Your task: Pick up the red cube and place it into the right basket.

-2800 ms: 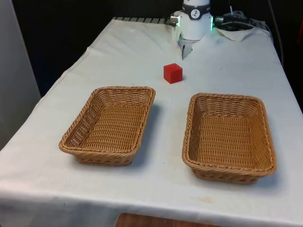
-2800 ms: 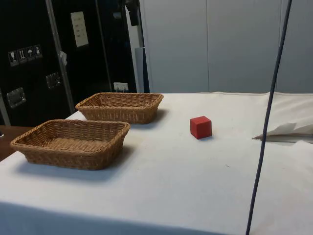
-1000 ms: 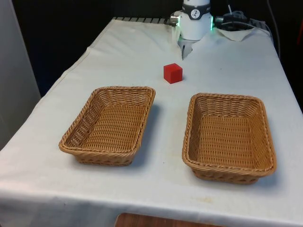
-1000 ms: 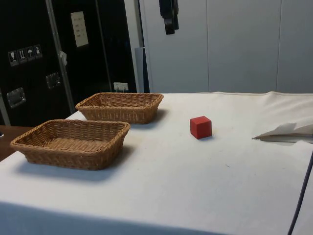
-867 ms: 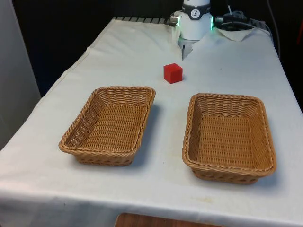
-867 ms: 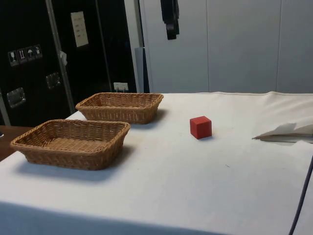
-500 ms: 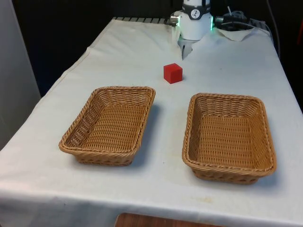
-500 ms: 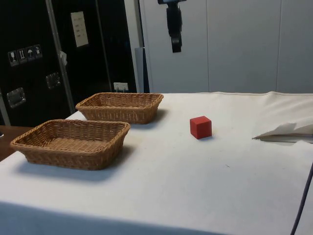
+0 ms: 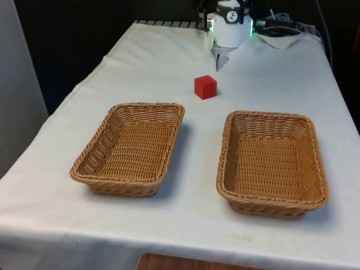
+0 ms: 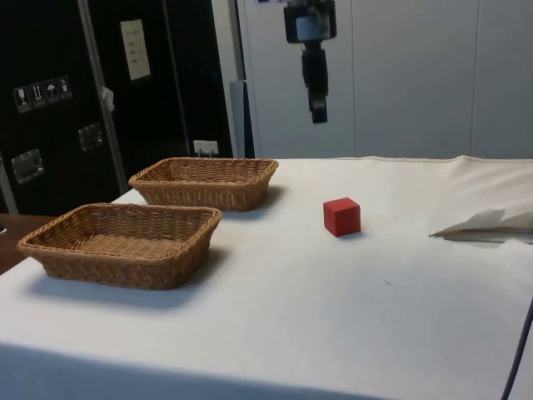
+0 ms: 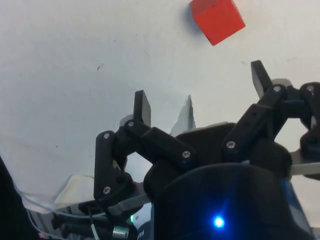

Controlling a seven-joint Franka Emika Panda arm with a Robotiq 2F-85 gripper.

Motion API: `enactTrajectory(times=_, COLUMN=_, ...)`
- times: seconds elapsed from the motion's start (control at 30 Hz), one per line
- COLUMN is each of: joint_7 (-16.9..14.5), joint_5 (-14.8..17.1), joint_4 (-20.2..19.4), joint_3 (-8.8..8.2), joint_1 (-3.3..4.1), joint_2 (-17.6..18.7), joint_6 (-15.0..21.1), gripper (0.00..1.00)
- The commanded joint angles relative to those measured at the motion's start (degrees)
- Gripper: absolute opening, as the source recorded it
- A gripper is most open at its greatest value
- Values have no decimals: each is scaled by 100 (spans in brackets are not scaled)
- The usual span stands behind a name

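Observation:
The red cube (image 9: 205,87) rests on the white cloth beyond the two wicker baskets, between them and the robot base. It also shows in the side view (image 10: 341,217) and the wrist view (image 11: 217,19). The right basket (image 9: 271,163) is the nearer one in the side view (image 10: 121,242), and it holds nothing. My gripper (image 10: 317,112) hangs well above the table, slightly to the basket side of the cube. In the wrist view the gripper (image 11: 201,91) is open, its fingers (image 11: 143,107) spread with nothing between them and the cube just ahead of them.
The left basket (image 9: 132,147) is likewise bare inside, with a gap of cloth between the two baskets. Crumpled white paper (image 9: 281,39) lies by the robot base. A dark cable (image 10: 516,358) hangs at the side view's right edge.
In the side view the gripper has come down from the top edge and shifted towards the cube. The cube and both baskets have not moved.

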Motion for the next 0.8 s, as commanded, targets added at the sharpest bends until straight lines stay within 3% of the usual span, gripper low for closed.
enactTrajectory(times=0.0, joint_7=-40, joint_5=-46, joint_4=-109, joint_3=-6, joint_1=-11, joint_2=6, joint_6=166, gripper=100)
enactTrajectory(times=0.1, joint_7=-86, joint_5=0, joint_4=-160, joint_3=-11, joint_1=-11, joint_2=11, joint_6=189, gripper=100)
enactTrajectory(times=0.17, joint_7=-189, joint_5=-46, joint_4=-355, joint_3=-29, joint_1=-34, joint_2=40, joint_6=476, gripper=100)
enactTrajectory(times=0.77, joint_7=-831, joint_5=-17, joint_4=-1014, joint_3=-155, joint_1=-46, joint_2=498, joint_6=1576, gripper=100)
